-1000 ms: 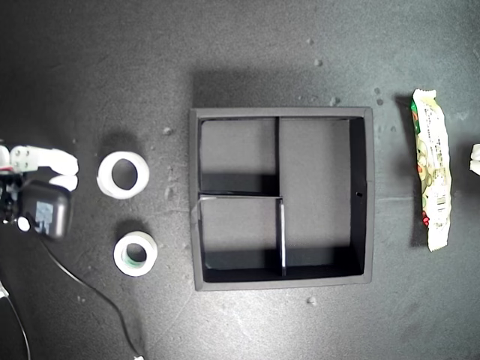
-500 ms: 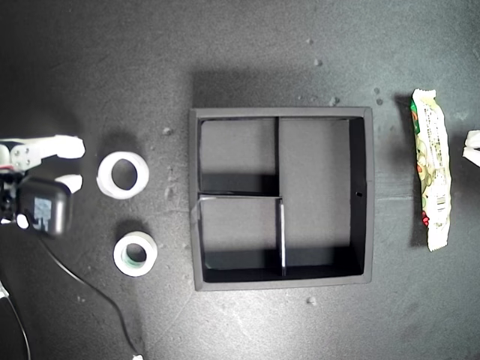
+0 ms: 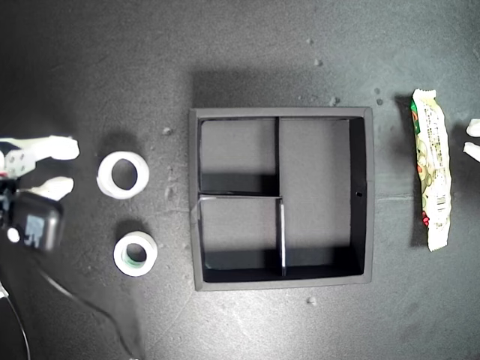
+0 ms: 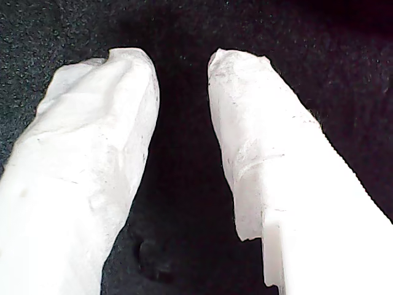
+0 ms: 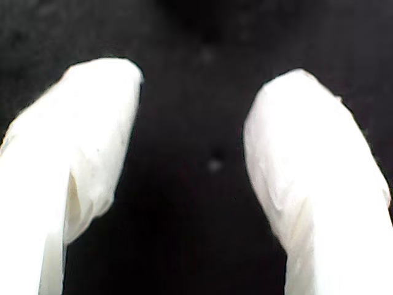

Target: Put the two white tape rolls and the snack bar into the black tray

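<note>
Tools (image 4: pixel 181 61) (image 5: pixel 193 67) both gape over bare black surface (image 3: pixel 300 45), each arm cropped at exterior view's edges.

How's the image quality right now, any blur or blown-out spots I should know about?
Exterior view: sharp on the black tray and snack bar; the arm at that view's left edge is motion-smeared. First wrist view: fingers overexposed but fairly crisp. Second wrist view: fingers soft, out of focus.

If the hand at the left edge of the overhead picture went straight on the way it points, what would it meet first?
Probably the wider white tape roll: the hand points toward the exterior view's right, open, with that roll just ahead. Its height is unclear, so it could pass over.
</note>
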Controlling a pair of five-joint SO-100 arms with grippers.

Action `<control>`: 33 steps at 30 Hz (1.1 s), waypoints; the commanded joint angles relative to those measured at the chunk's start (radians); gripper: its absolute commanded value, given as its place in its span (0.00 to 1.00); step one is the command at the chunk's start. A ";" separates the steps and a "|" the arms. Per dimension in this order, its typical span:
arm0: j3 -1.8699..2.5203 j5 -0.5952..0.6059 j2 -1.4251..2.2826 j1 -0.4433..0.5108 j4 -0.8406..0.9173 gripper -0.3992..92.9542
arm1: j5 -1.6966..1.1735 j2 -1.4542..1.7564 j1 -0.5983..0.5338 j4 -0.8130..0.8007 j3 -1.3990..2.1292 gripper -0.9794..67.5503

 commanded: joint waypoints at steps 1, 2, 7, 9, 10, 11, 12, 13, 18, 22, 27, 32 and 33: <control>-0.233 0.072 -0.342 0.032 -0.083 0.16 | -0.247 -0.003 0.017 -0.002 0.012 0.10; -0.295 0.087 -0.456 0.046 -0.089 0.17 | -0.249 -0.003 0.018 -0.002 0.012 0.10; -0.457 0.123 -0.827 0.080 -0.120 0.16 | -0.249 -0.003 0.021 -0.002 0.012 0.10; -0.468 0.124 -0.882 0.098 -0.166 0.16 | -0.252 -0.003 0.021 -0.002 0.012 0.10; -0.474 0.123 -0.902 0.109 -0.181 0.16 | -0.252 -0.003 0.021 -0.002 0.012 0.10; -0.479 0.120 -0.922 0.117 -0.196 0.16 | -0.252 -0.003 0.021 -0.002 0.012 0.09; -0.480 0.117 -0.940 0.123 -0.210 0.16 | -0.252 -0.003 0.021 -0.002 0.012 0.09; -0.479 0.114 -0.959 0.126 -0.224 0.16 | -0.252 -0.003 0.021 -0.002 0.012 0.09; -0.474 0.118 -1.045 0.137 -0.308 0.16 | -0.252 -0.003 0.020 -0.002 0.012 0.09; -0.495 0.130 -1.114 0.137 -0.342 0.16 | -0.249 -0.003 0.017 -0.002 0.012 0.10; -0.523 0.146 -1.216 0.120 -0.370 0.17 | -0.247 -0.003 0.014 -0.009 0.012 0.10; -0.557 0.166 -1.371 0.064 -0.385 0.17 | -0.258 0.006 0.005 -0.063 0.012 0.09; -0.569 0.167 -1.404 0.055 -0.385 0.16 | -0.262 0.006 -0.003 -0.083 0.012 0.10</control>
